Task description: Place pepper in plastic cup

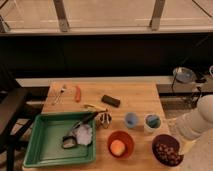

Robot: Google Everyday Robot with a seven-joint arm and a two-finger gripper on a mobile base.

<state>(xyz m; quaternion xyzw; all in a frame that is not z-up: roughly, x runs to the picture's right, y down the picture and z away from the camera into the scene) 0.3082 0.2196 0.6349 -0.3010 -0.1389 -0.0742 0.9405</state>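
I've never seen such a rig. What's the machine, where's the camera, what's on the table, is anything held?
One camera looks down on a wooden table. The white shape at lower right is the robot's arm; its hand is in the picture, open and holding nothing. The pepper lies free at the table's far left. The plastic cup, light blue, stands near the middle beside a white cup. Nearer are an orange bowl holding a round fruit, a dark bowl and a green tray with utensils.
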